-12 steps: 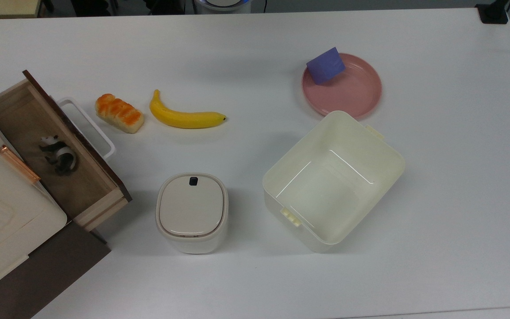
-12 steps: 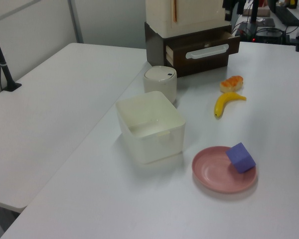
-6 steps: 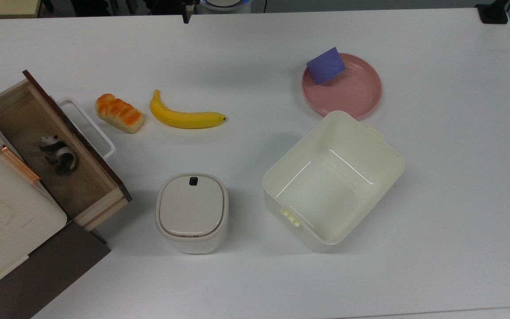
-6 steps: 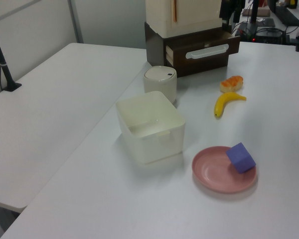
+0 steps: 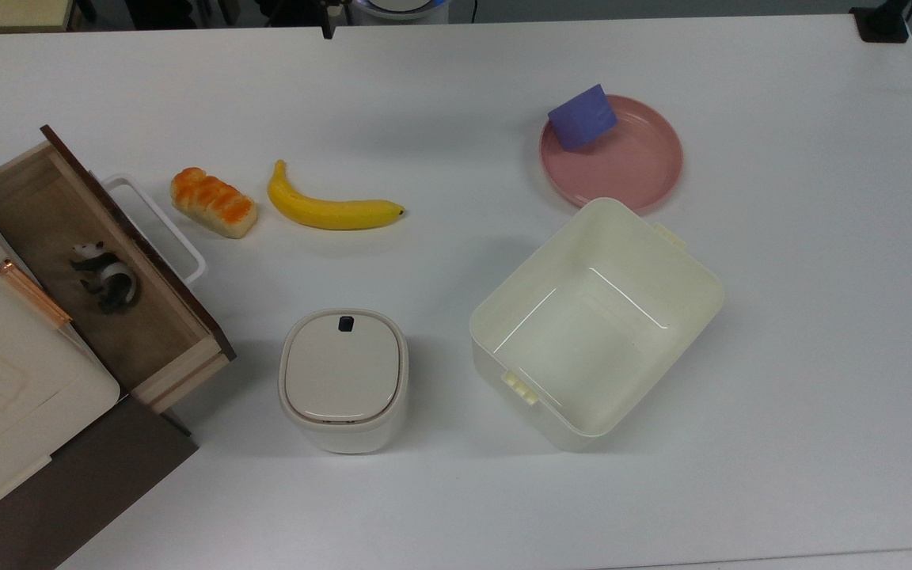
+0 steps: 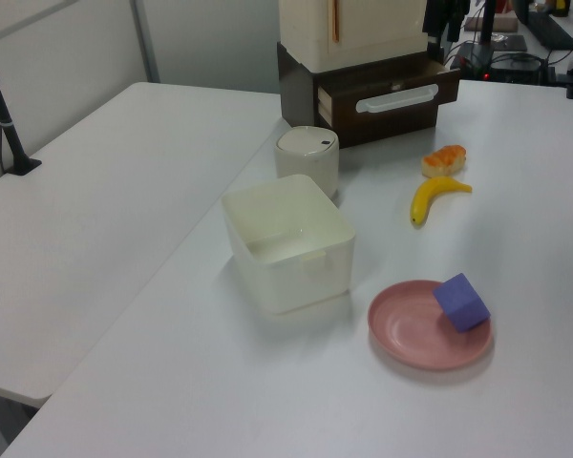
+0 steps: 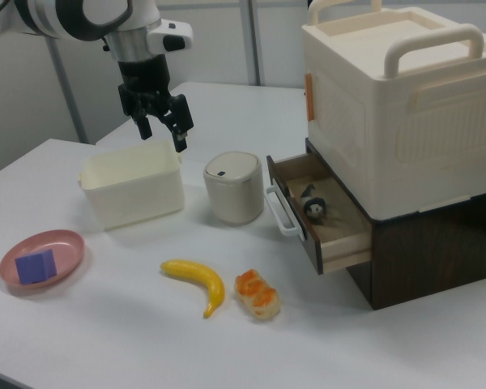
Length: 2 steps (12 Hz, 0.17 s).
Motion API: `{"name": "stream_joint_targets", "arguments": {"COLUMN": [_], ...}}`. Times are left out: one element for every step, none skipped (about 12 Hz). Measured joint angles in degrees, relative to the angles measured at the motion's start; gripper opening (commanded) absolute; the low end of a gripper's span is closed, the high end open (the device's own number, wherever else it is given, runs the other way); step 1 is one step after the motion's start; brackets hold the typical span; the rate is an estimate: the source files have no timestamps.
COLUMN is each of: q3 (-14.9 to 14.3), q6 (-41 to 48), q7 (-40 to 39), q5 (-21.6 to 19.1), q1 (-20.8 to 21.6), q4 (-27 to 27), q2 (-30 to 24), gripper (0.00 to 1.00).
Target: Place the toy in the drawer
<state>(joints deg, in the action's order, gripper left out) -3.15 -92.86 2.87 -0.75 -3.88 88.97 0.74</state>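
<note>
The toy (image 5: 105,277), a small black-and-white panda, lies on its side on the brown bottom of the drawer (image 5: 157,346). The drawer is pulled out at the top view's left. The right view shows the toy (image 7: 313,204) inside the same drawer (image 7: 342,240), behind the dark front panel with its white loop handle (image 7: 279,212). My gripper (image 7: 162,134) hangs high above the table, at its edge beyond the banana and far from the drawer. It is open and holds nothing. One of its fingers (image 5: 327,22) pokes in at the top view's upper edge.
On the table lie an orange bread toy (image 5: 213,203) and a banana (image 5: 331,210) near the drawer front. There is also a lidded white canister (image 5: 343,380), an open cream bin (image 5: 685,269) and a pink plate (image 5: 634,170) carrying a purple cube (image 5: 583,117). A cream box (image 7: 397,105) sits on the cabinet.
A dark fingertip of my gripper has come into sight at the top view's upper edge. The toy lies still in the drawer.
</note>
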Motion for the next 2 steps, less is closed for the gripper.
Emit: {"name": "stream_joint_targets", "arguments": {"q3": [0.00,0.03], "q6": [0.00,0.00], "q7": [-0.56,-0.77], "q5": [0.00,0.00], "q1": [0.04,0.15], "q4": [0.02,0.04], "q2": [0.00,0.00], "gripper": [1.00,1.00]}}
